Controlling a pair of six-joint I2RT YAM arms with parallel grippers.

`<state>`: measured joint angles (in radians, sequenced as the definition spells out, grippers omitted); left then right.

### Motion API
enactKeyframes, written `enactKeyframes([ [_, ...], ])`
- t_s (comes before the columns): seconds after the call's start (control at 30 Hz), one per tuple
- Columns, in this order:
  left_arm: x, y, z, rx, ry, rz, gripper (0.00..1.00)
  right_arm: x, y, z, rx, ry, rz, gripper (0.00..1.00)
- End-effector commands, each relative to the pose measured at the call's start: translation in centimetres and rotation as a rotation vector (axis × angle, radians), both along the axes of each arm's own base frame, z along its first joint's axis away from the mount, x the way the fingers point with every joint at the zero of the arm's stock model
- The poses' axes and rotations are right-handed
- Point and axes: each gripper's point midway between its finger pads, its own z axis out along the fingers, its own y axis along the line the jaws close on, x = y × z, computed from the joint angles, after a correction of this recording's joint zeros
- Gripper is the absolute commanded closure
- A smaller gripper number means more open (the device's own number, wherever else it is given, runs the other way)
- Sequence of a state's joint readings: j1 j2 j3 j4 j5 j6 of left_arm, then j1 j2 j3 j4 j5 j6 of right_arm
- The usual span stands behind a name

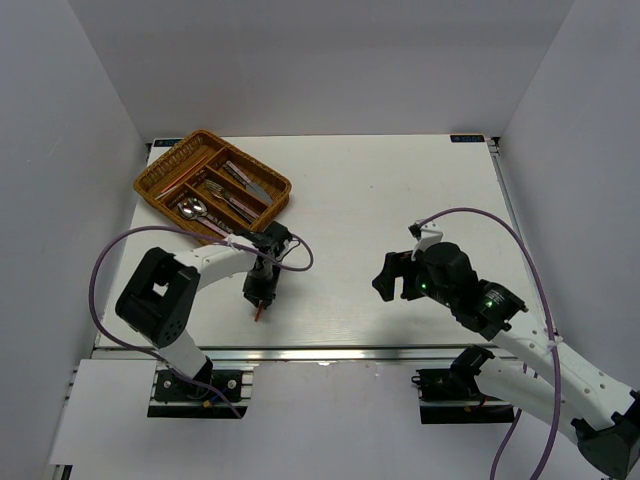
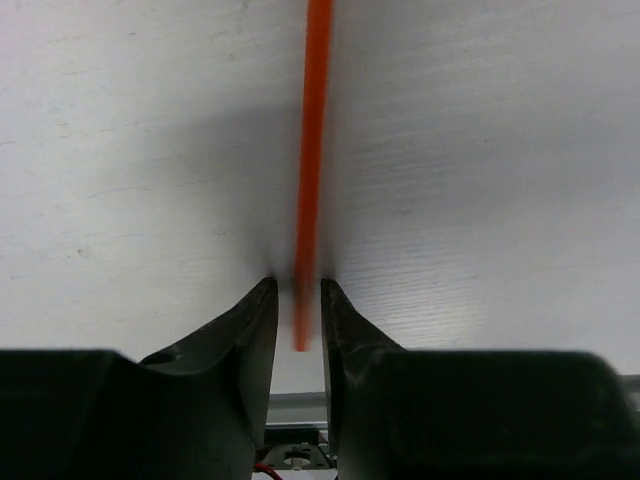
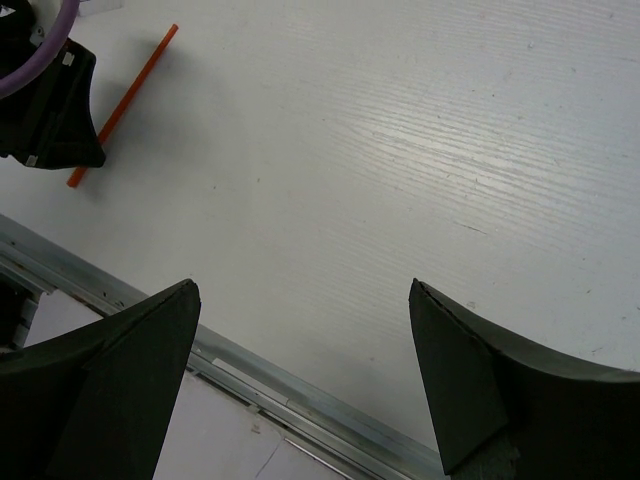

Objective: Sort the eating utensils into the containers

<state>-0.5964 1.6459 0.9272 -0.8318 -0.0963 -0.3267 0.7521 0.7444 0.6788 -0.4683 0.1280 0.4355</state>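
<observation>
A thin red chopstick lies flat on the white table, running straight away from my left gripper. The jaws straddle its near end, a narrow gap showing on each side. From above, the left gripper points down at the table with the red tip showing below it. The right wrist view shows the chopstick beside the left gripper's black fingers. My right gripper is wide open and empty above bare table, seen from above at mid right. The brown wicker tray at the back left holds spoons and knives.
The table's near metal rail runs just below the right gripper. White walls enclose the table on the left, back and right. A purple cable loops beside the left wrist.
</observation>
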Motion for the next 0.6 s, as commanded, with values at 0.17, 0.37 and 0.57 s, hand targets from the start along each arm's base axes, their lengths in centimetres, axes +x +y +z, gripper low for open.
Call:
enactKeyframes([
  [0.17,-1.1,-0.5,-2.5,-0.029,0.086,0.009,0.95,0.4,0.2,1.9,0.035,-0.064,0.014,0.11],
  [0.37,0.1,-0.5,-1.0,-0.015,0.027,-0.031,1.0,0.4,0.1,2.2,0.038,-0.074,0.011,0.11],
  [0.57,3.7,-1.7,5.1,-0.076,-0.182,-0.093,1.0,0.6,0.3,2.4,0.039,-0.078,0.013,0.11],
])
